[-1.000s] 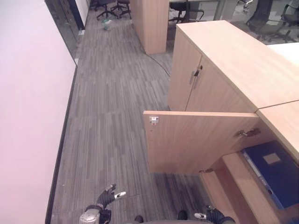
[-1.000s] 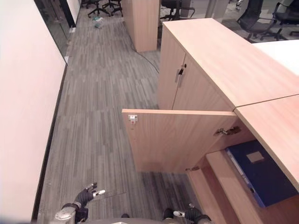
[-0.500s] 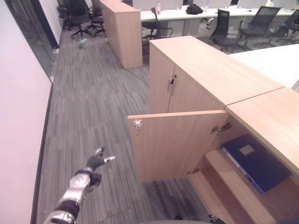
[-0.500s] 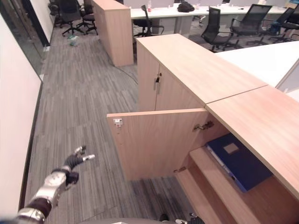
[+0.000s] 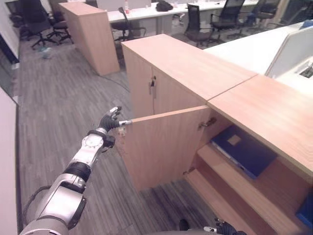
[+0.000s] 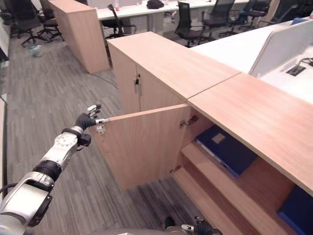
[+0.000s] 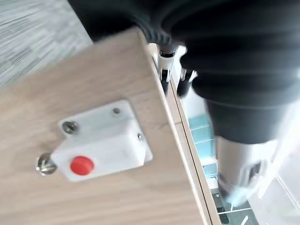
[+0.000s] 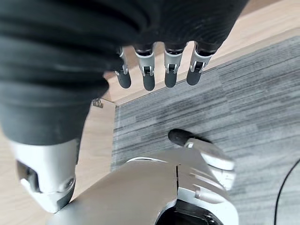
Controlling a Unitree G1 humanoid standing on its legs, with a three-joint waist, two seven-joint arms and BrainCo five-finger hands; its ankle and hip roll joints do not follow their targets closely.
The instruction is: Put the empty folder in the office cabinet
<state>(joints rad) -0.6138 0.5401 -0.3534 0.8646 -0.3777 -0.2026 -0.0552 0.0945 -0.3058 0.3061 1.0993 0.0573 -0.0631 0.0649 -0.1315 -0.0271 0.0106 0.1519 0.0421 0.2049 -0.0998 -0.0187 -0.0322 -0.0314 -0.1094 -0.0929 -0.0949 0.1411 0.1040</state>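
A dark blue folder lies flat on the upper shelf inside the open office cabinet. The cabinet's wooden door stands swung out towards the aisle. My left hand is stretched out to the door's top free corner, its fingers straight and resting against the door's edge, just above a white latch with a red button. My right hand hangs low beside me, its fingers relaxed and holding nothing.
Another blue thing sits on the upper shelf at the far right. A second cabinet with closed doors adjoins beyond. A tall wooden unit, desks and office chairs stand at the back. Grey carpet lies to the left.
The camera has swung up and to the right. My left arm has risen from near the floor and reached forward to the door's top corner. The right hand stays low.
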